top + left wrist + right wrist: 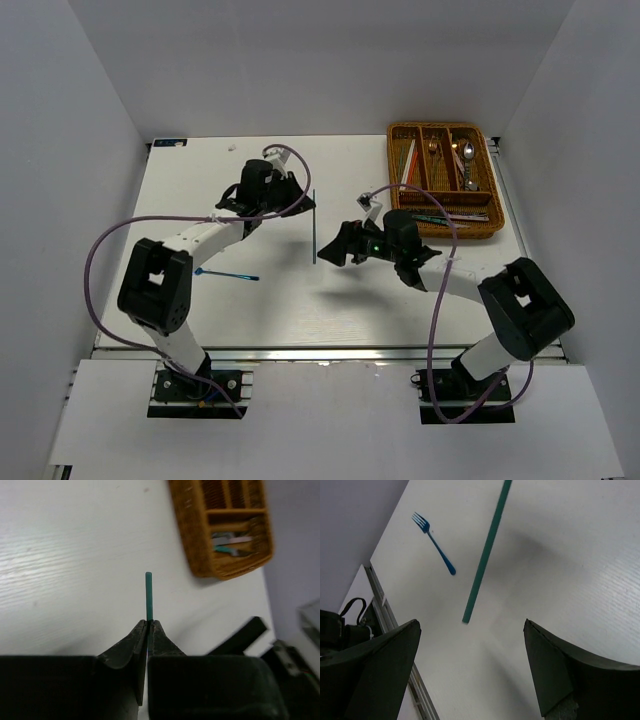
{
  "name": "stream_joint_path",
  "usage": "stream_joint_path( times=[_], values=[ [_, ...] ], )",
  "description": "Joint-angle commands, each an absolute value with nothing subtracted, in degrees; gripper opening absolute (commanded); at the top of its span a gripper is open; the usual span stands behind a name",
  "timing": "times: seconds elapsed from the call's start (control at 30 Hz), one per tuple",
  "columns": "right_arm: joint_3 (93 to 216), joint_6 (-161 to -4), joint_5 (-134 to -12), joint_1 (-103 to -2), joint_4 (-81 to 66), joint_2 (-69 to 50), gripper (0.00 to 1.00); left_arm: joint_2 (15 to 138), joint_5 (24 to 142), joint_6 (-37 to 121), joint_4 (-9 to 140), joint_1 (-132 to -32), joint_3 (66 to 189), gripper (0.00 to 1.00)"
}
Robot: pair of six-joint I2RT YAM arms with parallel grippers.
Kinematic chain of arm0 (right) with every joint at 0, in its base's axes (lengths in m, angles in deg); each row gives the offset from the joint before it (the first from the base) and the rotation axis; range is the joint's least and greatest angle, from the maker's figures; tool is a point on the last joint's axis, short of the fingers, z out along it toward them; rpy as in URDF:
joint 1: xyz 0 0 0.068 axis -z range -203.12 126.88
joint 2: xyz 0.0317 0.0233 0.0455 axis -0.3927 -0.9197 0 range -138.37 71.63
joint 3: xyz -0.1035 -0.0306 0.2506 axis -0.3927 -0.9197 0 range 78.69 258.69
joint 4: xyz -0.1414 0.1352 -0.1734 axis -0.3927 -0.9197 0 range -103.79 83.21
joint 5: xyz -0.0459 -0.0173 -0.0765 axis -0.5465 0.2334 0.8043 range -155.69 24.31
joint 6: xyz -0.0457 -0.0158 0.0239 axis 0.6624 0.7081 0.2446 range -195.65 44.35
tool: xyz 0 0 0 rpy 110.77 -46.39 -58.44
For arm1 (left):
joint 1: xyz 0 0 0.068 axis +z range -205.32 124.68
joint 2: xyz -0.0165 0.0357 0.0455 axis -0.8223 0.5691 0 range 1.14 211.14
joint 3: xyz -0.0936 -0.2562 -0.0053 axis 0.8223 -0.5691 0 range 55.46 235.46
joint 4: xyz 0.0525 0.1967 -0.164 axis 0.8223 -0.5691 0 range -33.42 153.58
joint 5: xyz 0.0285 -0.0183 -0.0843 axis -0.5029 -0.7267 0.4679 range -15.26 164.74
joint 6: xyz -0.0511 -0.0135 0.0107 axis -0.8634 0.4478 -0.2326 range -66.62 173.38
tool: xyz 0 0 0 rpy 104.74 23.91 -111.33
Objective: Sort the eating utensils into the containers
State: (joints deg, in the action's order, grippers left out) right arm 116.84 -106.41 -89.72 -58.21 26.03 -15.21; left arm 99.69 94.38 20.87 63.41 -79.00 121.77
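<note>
One slim teal-blue chopstick (314,230) is pinched near one end by the left pincer (149,626), whose dark, wedge-shaped fingers (127,647) are clenched tight on it. A short, straight stub with a flat-cut tip pokes out past them. The rest of the stick runs dead straight over the white, faintly grained table (250,320), between the two arms. The right pincer (470,630) hangs beside the stick's other end, released, its broad matte-black fingers spread wide with nothing gripped. A blue fork (434,542) with thin tines lies flat on the table, apart from the stick. The rectangular brown woven wicker tray (396,170) sits at the far right corner; shiny metal spoons (467,155) lie in one long slot, and more pieces lie in the crosswise slot
</note>
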Motion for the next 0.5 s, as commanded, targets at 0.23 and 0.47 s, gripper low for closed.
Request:
stream_joint_path(
  times=[0.23,0.47],
  values=[
    [128.1,-106.4,-87.2,-59.9,29.9,-23.9,0.68,92.7,97.9,11.0,77.2,-81.7,116.6,0.0],
    [128.7,-105.0,-88.8,-59.9,30.7,-23.2,0.0,92.7,90.0,13.8,70.3,-81.7,117.9,0.18]
  ],
)
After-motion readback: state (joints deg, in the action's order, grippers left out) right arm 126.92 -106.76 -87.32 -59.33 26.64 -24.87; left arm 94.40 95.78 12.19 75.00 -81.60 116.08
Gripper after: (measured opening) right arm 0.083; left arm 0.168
